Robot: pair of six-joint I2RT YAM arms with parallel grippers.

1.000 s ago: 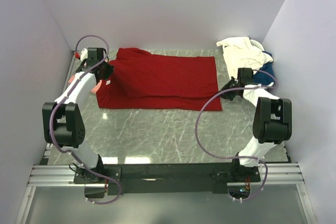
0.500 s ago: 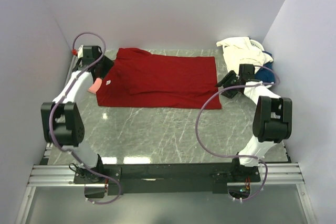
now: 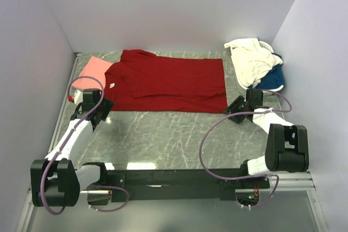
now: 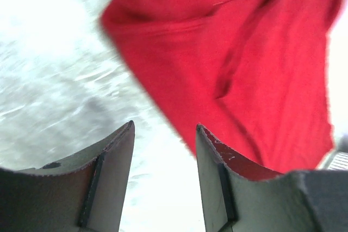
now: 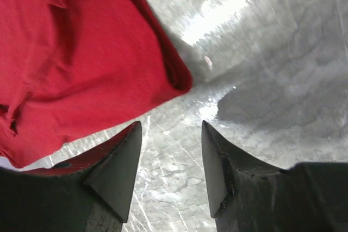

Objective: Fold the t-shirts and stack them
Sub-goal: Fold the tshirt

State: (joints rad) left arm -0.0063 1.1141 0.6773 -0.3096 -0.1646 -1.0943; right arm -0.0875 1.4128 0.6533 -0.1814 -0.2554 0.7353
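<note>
Red cotton lies across the far middle of the table [image 3: 174, 134]: the deep red t-shirt [image 3: 168, 80] is spread flat, its long axis running 9 to 3 o'clock in the top view, and its left end touches the salmon pink t-shirt [image 3: 91, 71]. The left gripper [image 3: 103, 111] sits just off the near-left corner, with the shirt at its 1 o'clock. The right gripper [image 3: 235, 107] sits just off the near-right corner, with the shirt at its 10 o'clock. Both jaws stand parted, holding nothing. The right arm seems nearer its own corner than the left.
</note>
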